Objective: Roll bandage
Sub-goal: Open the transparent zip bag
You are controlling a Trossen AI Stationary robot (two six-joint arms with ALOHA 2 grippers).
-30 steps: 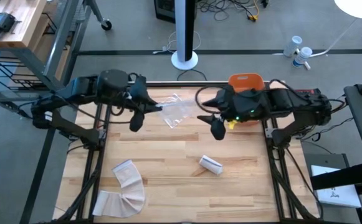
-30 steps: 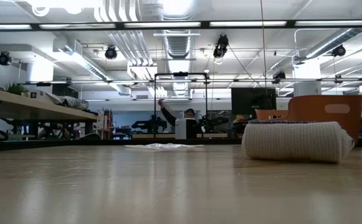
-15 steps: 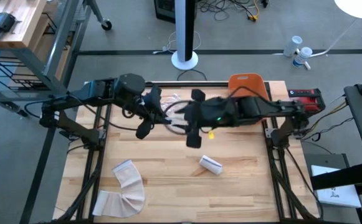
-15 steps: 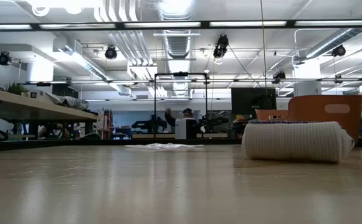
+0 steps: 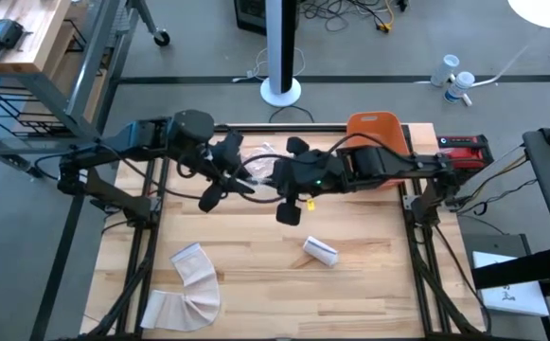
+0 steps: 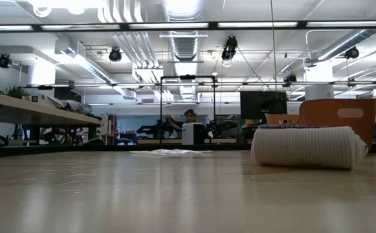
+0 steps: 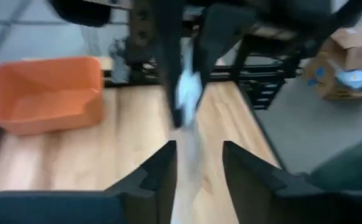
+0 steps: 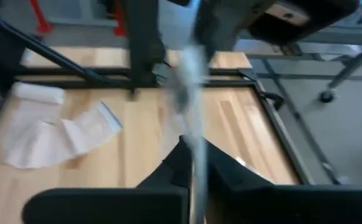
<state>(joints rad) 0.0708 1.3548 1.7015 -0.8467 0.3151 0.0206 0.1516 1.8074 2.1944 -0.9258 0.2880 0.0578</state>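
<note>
Bandage roll (image 6: pixel 307 147) lies on wooden table (image 6: pixel 175 194).

Both arms are chunky black jointed tubes with black cables looping off them, the right arm (image 5: pixel 369 169) has a tiny green light.

The table (image 5: pixel 369 284) is pale wood (smooth, faintly glossy). The rolled bandage (image 6: pixel 307 147) is rough woven cloth, the bag (image 5: pixel 263 169) clear glossy plastic, the bin (image 7: pixel 43 93) matt orange plastic.
</note>
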